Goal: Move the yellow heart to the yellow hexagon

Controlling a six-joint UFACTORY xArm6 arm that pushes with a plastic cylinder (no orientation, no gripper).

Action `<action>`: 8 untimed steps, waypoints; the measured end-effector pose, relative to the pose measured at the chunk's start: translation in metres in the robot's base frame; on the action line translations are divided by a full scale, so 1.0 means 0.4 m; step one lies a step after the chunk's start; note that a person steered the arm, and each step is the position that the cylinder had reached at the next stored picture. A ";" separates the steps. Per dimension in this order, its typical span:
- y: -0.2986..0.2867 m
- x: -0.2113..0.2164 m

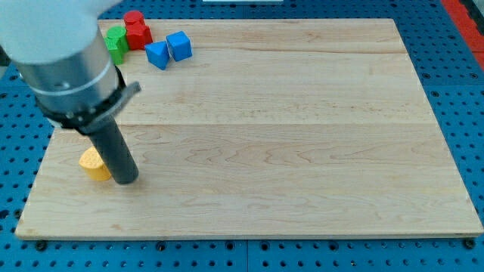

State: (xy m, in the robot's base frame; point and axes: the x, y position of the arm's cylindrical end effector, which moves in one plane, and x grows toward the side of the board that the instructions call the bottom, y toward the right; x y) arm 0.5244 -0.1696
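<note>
Nearest the camera: my tip (125,180), planted on the wooden board (287,136) in its near-left corner area, at the end of a dark rod (112,147) leaning up and leftward into a grey cylinder (60,53) filling the far-left corner of the view. No hand or jaws at the end of the arm, only the rod, so nothing spread, pressed or pinching.

Touching the rod's left side, just above the tip: a yellow block (94,164), partly hidden behind the rod (shape hard to settle from the visible part; rounded top, possibly the heart, cannot tell for sure). No second yellow block in sight, so whether this one is the heart or the hexagon stays unsettled.

Far off, at the far-left edge of the board, well apart from tip and yellow block: a small cluster. Green block (116,41) leftmost, partly behind the cylinder; two red blocks on its right, a round one just behind an angular one; then two blue blocks, one (157,54) nearer and one (179,45) just right of it, the pair touching.

Around the board: blue perforated table (454,91), with a red patch (467,11) at the far right.
</note>
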 end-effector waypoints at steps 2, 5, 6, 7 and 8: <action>-0.037 0.100; -0.113 -0.048; 0.006 -0.027; -0.041 -0.093; -0.125 -0.148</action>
